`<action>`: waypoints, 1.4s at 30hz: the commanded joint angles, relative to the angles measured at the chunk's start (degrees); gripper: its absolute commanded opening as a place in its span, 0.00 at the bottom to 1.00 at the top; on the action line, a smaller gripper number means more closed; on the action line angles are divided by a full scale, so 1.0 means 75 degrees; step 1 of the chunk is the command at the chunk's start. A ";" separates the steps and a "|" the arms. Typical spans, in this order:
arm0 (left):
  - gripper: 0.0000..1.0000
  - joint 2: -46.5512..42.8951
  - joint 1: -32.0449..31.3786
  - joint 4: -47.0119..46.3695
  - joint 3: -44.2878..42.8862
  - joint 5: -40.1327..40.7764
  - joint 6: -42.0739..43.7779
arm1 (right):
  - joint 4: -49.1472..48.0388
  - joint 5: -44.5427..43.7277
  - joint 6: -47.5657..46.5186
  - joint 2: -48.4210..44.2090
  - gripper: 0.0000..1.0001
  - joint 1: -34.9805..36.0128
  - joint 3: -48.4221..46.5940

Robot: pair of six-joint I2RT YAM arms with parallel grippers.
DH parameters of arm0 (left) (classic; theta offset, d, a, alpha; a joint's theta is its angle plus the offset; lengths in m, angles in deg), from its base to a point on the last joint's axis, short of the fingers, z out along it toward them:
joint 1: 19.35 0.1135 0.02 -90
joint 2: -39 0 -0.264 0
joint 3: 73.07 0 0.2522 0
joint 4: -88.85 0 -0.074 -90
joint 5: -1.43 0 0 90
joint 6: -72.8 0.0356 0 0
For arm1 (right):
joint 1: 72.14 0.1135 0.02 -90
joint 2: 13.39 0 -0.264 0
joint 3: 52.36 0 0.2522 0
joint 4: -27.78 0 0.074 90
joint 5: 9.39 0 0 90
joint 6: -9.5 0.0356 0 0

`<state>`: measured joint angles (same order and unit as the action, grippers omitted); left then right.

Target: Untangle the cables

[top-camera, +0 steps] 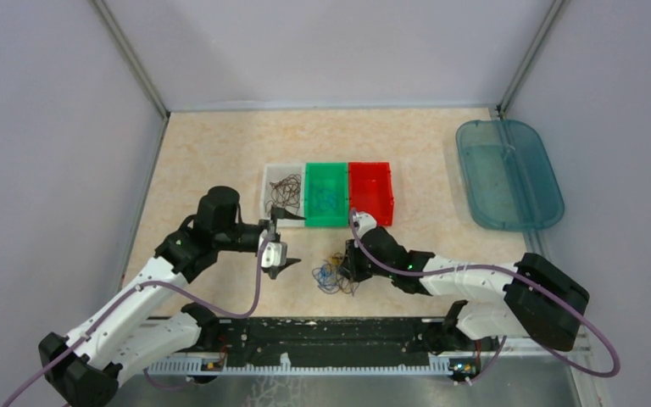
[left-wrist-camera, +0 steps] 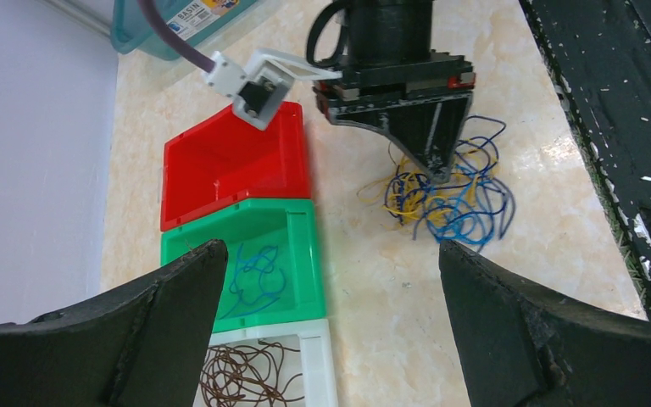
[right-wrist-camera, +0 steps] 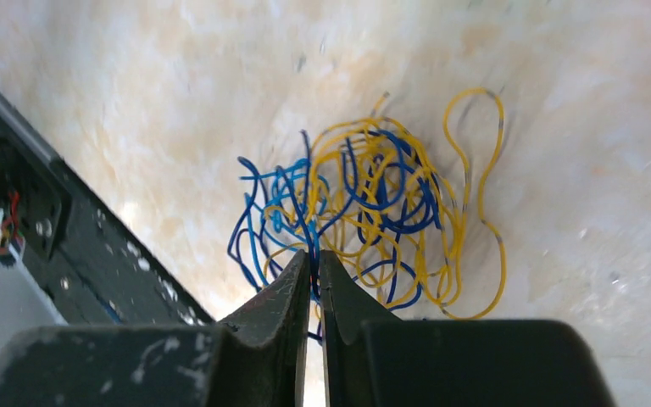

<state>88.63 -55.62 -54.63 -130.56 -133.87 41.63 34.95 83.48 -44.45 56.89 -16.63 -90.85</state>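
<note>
Cables [top-camera: 331, 275] lie on the table [top-camera: 220, 153] before the bins [top-camera: 327, 164]

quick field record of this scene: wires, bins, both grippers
loose tangle: thin blue and yellow wires on the beige table, in front of the bins
white plastic bin: brown wires
green plastic bin: blue wire
red plastic bin: empty
left gripper: open, holding nothing, beside the tangle
right gripper: shut on one blue strand of the tangle
</note>
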 commanded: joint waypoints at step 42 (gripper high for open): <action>0.71 0.3940 -0.0320 -0.0997 0.0605 0.0852 -0.2169 | -0.0217 -0.2315 -0.0689 -0.3700 0.34 -0.0079 0.0734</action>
<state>115.60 -57.63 -58.65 -124.92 -129.80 26.05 34.86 68.66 -49.84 30.40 -16.94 -84.36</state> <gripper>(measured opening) 0.734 0.349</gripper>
